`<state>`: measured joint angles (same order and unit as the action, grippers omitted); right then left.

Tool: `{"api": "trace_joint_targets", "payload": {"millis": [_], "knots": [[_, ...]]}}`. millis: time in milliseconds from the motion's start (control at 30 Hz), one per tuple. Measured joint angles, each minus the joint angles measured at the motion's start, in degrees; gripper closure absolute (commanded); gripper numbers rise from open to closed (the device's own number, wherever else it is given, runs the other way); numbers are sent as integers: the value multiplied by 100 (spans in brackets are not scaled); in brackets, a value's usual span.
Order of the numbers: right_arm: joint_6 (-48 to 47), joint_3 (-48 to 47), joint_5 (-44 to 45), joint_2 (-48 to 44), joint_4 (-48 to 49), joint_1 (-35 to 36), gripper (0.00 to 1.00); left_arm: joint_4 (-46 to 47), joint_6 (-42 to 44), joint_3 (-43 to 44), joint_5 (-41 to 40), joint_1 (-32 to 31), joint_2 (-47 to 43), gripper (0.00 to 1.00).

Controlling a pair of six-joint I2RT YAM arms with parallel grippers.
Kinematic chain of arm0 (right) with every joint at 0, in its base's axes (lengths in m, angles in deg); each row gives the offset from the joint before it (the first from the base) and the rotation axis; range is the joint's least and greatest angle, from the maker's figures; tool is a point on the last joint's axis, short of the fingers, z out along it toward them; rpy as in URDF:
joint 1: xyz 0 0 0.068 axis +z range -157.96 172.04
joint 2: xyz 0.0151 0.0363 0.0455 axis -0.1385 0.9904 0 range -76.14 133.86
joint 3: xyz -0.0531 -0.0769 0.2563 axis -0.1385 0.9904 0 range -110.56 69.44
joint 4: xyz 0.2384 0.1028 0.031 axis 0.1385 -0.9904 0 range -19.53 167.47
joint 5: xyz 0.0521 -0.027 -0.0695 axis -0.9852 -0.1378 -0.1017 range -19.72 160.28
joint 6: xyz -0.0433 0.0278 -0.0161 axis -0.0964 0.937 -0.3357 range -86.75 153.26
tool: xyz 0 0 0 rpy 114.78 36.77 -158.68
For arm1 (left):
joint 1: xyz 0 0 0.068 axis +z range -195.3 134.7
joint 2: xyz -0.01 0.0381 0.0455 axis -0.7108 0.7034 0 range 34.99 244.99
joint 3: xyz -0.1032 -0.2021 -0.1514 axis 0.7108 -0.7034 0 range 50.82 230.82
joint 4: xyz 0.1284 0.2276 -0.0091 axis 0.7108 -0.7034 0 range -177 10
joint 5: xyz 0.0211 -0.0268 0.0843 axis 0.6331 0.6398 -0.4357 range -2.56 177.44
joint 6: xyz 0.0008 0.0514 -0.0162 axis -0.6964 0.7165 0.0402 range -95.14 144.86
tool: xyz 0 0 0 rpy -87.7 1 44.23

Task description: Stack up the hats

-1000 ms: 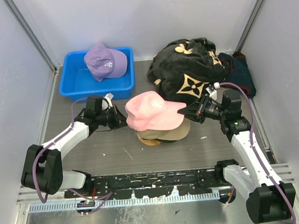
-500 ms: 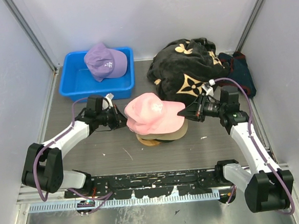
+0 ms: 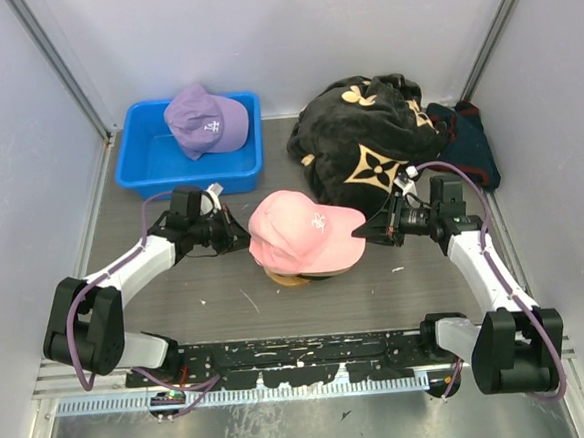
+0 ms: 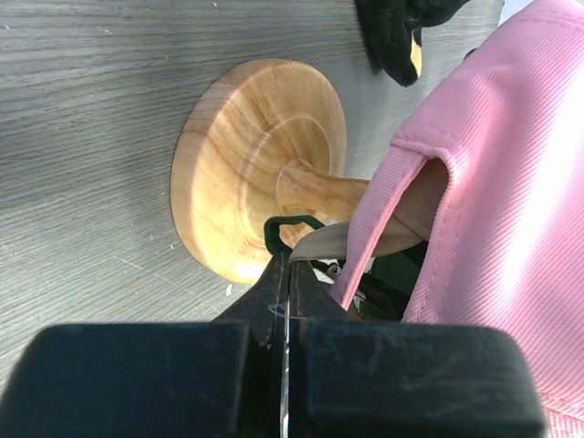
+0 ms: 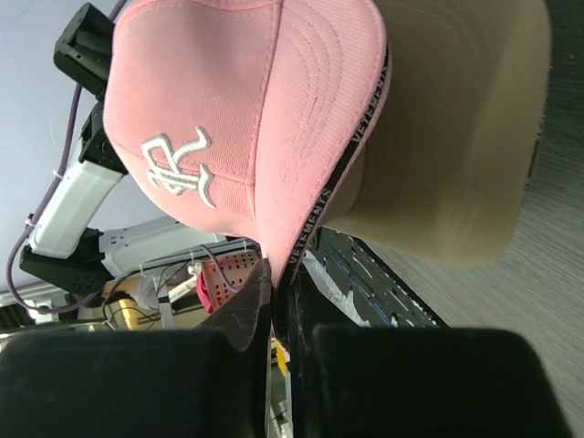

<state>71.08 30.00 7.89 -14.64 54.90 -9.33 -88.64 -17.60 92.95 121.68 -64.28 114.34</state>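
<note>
The pink cap (image 3: 304,240) sits on top of the pile on the wooden stand (image 3: 288,277), with its brim pointing right. My left gripper (image 3: 235,235) is shut at the cap's back edge (image 4: 401,219); its tips meet by a dark green loop, and the stand's base (image 4: 246,173) lies beyond. My right gripper (image 3: 365,234) is shut on the pink brim (image 5: 310,155). The tan cap's brim (image 5: 447,137) lies just under the pink one. A bit of the dark green cap (image 4: 401,274) shows under the pink back edge. The lavender cap (image 3: 205,120) lies in the blue bin.
The blue bin (image 3: 138,165) stands at the back left. A black cloth with tan flower marks (image 3: 366,134) is heaped at the back right, with a dark bag (image 3: 472,146) beside it. Walls close in both sides, and a black rail (image 3: 302,357) runs along the front.
The pink cap has come down onto the pile and now covers most of the tan brim. My right gripper moved down with the pink brim. My left gripper barely moved.
</note>
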Motion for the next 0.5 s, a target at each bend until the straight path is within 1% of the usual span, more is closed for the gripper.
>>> {"api": "trace_joint_targets", "payload": {"millis": [333, 367, 433, 500], "knots": [[-295, 76, -166, 708, -61, -79, 99, 44, -2, -63, 50, 0, -2, 100], [-330, 76, -181, 765, -61, -85, 98, 66, -2, -85, 66, 0, -4, 100], [-374, 76, -208, 870, -63, -101, 91, 92, -4, -133, 85, 0, -13, 100], [-435, 72, -208, 981, -79, -107, 87, 122, -4, -160, 96, -4, -13, 100]]}}
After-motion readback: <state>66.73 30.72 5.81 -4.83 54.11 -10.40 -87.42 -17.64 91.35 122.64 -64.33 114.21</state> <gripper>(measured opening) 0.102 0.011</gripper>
